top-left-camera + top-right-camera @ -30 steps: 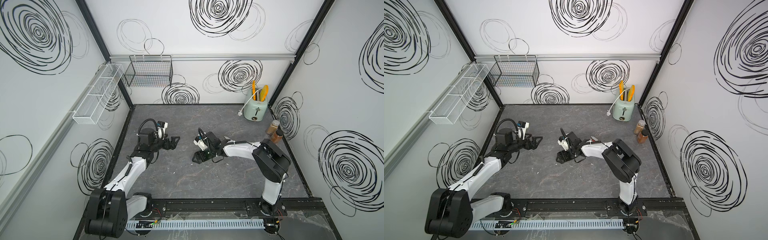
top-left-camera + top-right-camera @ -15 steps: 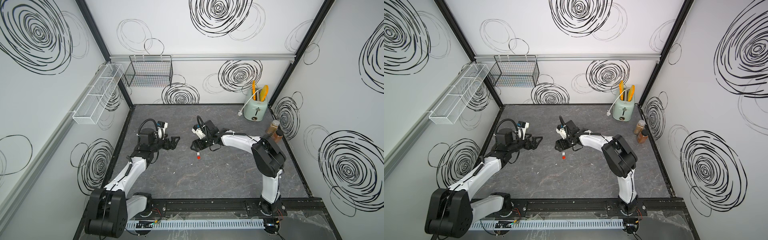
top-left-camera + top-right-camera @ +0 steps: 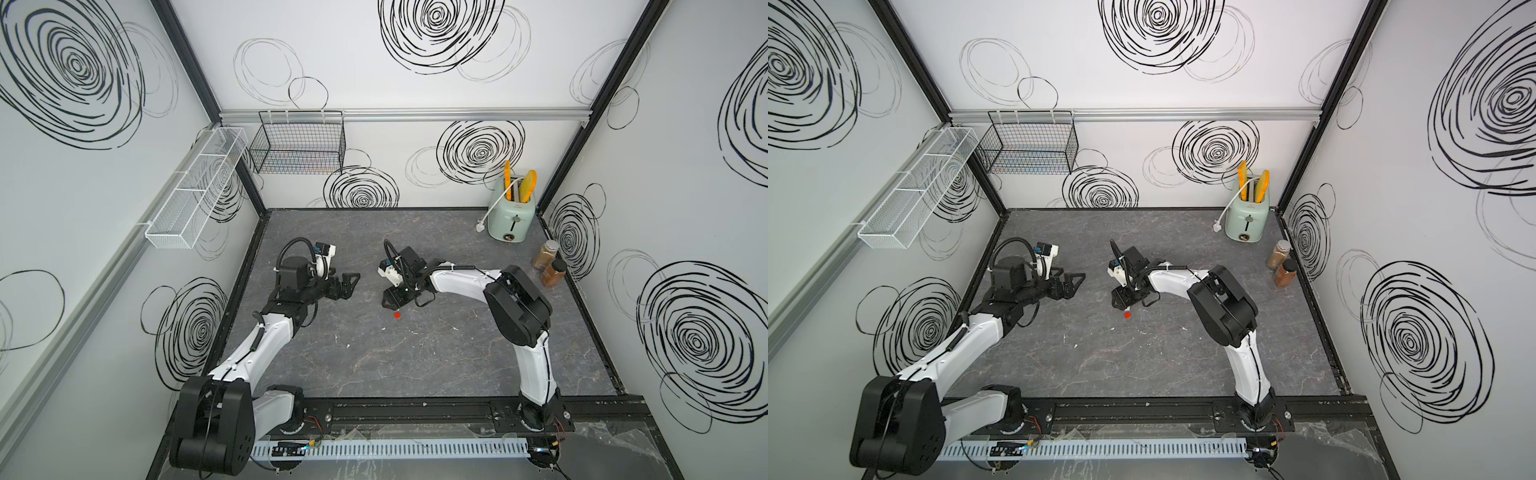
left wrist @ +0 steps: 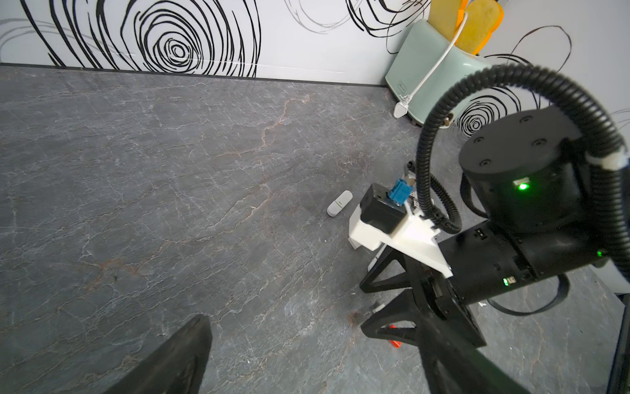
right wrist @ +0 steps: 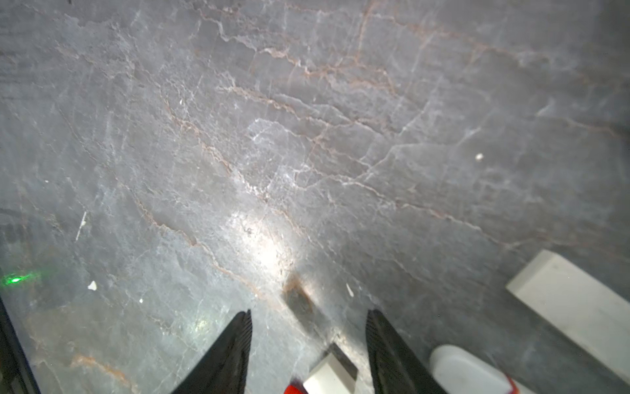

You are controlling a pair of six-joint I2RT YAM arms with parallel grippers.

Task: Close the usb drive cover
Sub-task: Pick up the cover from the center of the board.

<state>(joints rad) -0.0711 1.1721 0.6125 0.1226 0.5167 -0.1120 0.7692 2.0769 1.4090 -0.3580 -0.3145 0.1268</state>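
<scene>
The usb drive (image 5: 329,375) shows a silver plug end and a red body. It lies on the grey table between the fingers of my right gripper (image 5: 308,312), which stands open with a gap on each side of the plug. A white rounded cover (image 5: 467,371) with a red rim lies just outside one finger. In both top views the drive is a small red speck (image 3: 397,316) (image 3: 1127,315) beside the right gripper (image 3: 390,297). My left gripper (image 3: 347,284) (image 4: 313,371) hovers wide open and empty to the left.
A long white block (image 5: 572,300) lies past the cover. A small grey-white capsule (image 4: 339,203) rests on the table behind the right wrist. A mint toaster (image 3: 512,216) and two spice jars (image 3: 548,264) stand at the back right. Wire baskets (image 3: 299,147) hang on the walls.
My right gripper drew back toward the rear, uncovering the red drive on the table, and its jaws have narrowed. The left arm has not moved.
</scene>
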